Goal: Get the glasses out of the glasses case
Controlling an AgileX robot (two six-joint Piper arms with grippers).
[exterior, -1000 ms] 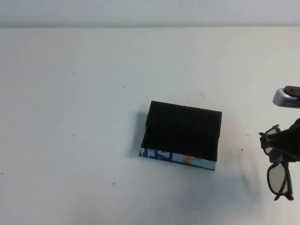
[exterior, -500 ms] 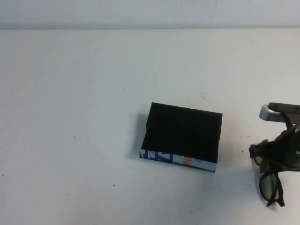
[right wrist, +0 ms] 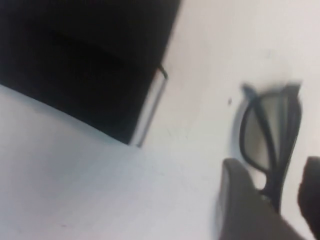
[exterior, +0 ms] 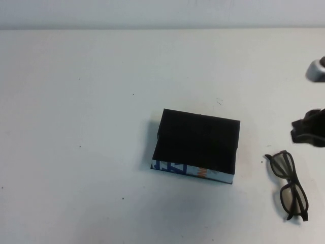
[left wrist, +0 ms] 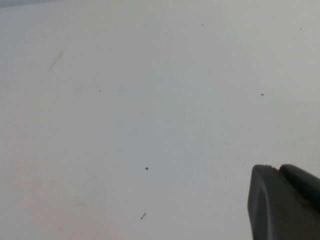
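**Inspector:** Location of the glasses (exterior: 288,186)?

**Recorder:** On the table (exterior: 91,127), to the right of the glasses case (exterior: 197,146) and well apart from it. They lie flat on the white surface with nothing touching them. Half a second ago they hung from the right gripper, above the table on that same side of the case; now they are down and free.

**Inspector:** Right gripper (exterior: 308,133)?

**Recorder:** Right of the case, beyond the glasses and lifted clear of them. In the right wrist view its fingers (right wrist: 245,205) stand apart, with the frame (right wrist: 270,131) lying on the table seen between and beyond them. The gripper holds nothing.

**Inspector:** Left gripper (left wrist: 285,200)?

**Recorder:** Out of the high view altogether. The left wrist view shows only a dark part of it over bare table, away from the case. It is closed.

**Inspector:** The case itself?

**Recorder:** It has not shifted over the last second: dark top face up, white strip with blue lettering toward the robot.

**Inspector:** Finding?

**Recorder:** In my judgement the release is made and the removal is effectively complete. What remains is for the right arm to back off without catching the frame.
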